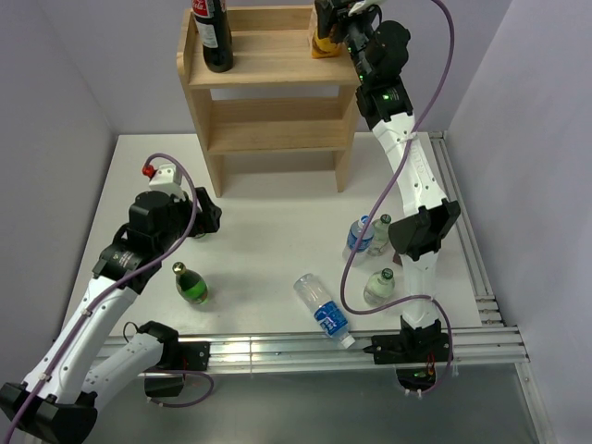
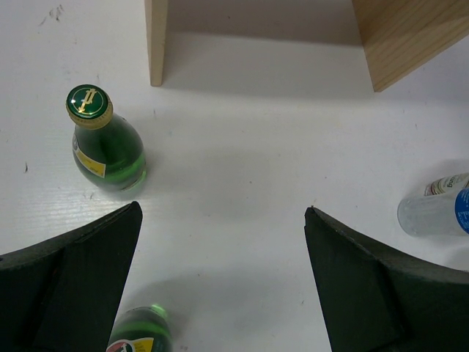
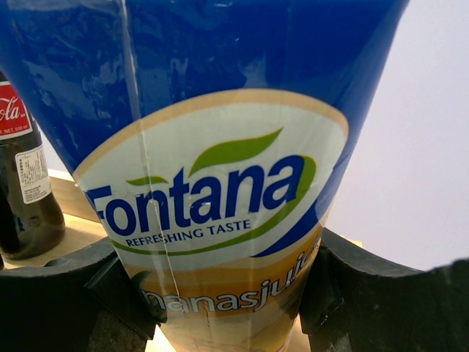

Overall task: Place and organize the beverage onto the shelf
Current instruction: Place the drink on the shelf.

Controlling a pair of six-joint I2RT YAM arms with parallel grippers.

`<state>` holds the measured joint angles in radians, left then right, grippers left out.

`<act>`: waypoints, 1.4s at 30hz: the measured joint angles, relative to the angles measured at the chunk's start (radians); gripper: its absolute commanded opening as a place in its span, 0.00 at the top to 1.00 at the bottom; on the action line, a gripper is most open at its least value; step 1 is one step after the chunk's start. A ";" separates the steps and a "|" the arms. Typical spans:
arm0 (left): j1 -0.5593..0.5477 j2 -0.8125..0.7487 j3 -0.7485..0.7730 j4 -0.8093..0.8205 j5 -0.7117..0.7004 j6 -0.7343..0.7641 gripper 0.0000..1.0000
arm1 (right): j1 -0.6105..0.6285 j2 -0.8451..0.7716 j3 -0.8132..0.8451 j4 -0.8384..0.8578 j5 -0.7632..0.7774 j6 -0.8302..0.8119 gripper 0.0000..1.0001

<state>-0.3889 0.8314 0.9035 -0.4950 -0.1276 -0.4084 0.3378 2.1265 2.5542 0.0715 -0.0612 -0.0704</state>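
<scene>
Table (image 1: 277, 231): white, with the shelf (image 1: 268, 92) standing at rear centre, light wood, two tiers, rim round the top board. Top view only: right arm (image 1: 407, 176) reaches up over the shelf's R end, and its link and purple cable (image 1: 356, 250) cover part of the clear bottles behind, so the no. in the cluster (image 1: 363, 236) cannot be told. One more clear bottle (image 1: 379, 287) stands just in front. A water bottle (image 1: 322, 310) w/ blue label lies on its side near the front rail (image 1: 277, 350). A green bottle (image 1: 191, 285) stands upright beside the left arm (image 1: 139, 259). Cola bottle (image 1: 215, 37) is upright on the top board, L side. Right gripper (image 1: 335, 28) is at the top board's R rear, pinching the juice bottle (image 3: 212, 183). Right wrist view alone shows both pads pressed on its sides, the "Fontana" label, and the cola bottle to its L w/ board under it. Whether the juice bottle's base touches the board cannot be told. Left gripper (image 2: 220, 213): fingers spread wide over bare table, nothing between them. Left wrist view alone shows a gold-capped bottle (image 2: 106, 143), green, upright, L of the fingers and apart from them. It also shows a cut-off bottle (image 2: 139, 334), green, at the bottom edge by the L finger; a clear blue-label bottle (image 2: 436, 213) at the R edge; and the shelf's side panels at the top. Which green one matches the top view cannot be told.
</scene>
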 measured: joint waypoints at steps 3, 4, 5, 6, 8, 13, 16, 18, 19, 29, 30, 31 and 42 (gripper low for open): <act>0.001 0.005 0.000 0.000 0.001 0.000 0.00 | -0.006 0.004 0.000 0.010 -0.011 0.006 0.39; 0.001 0.007 0.000 0.000 0.002 0.000 0.01 | -0.007 0.005 0.000 0.011 -0.013 0.007 0.33; 0.001 0.010 0.000 0.000 0.003 0.000 0.01 | -0.008 0.005 0.000 0.013 -0.015 0.009 0.31; 0.002 0.011 0.000 0.000 0.004 0.000 0.00 | -0.008 0.006 0.001 0.014 -0.017 0.010 0.30; 0.002 0.011 0.000 -0.001 0.008 0.000 0.00 | -0.009 0.010 0.006 0.014 -0.022 0.011 0.28; 0.002 0.011 0.000 -0.001 0.013 0.000 0.00 | -0.013 0.022 0.011 0.035 -0.027 0.013 0.23; 0.002 0.011 0.000 -0.001 0.018 0.000 0.01 | -0.016 0.024 0.011 0.042 -0.030 0.018 0.23; 0.002 0.011 0.000 -0.001 0.019 0.000 0.01 | -0.018 0.024 0.011 0.044 -0.032 0.021 0.23; 0.002 0.011 0.000 -0.001 0.019 0.000 0.01 | -0.018 0.024 0.011 0.045 -0.033 0.023 0.23; 0.002 0.011 0.000 -0.001 0.026 0.000 0.01 | -0.023 0.060 0.012 0.120 -0.036 0.040 0.20; 0.002 0.011 0.000 -0.001 0.026 0.000 0.01 | -0.023 0.063 0.011 0.126 -0.036 0.044 0.23; 0.003 0.011 0.000 -0.001 0.026 0.000 0.01 | -0.023 0.065 0.011 0.132 -0.037 0.047 0.24; 0.003 0.010 0.000 -0.001 0.026 0.000 0.01 | -0.024 0.084 0.013 0.170 -0.037 0.051 0.19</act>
<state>-0.3862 0.8410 0.9031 -0.4957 -0.1013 -0.4080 0.3138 2.2108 2.5675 0.2413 -0.0986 -0.0196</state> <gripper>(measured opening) 0.995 0.808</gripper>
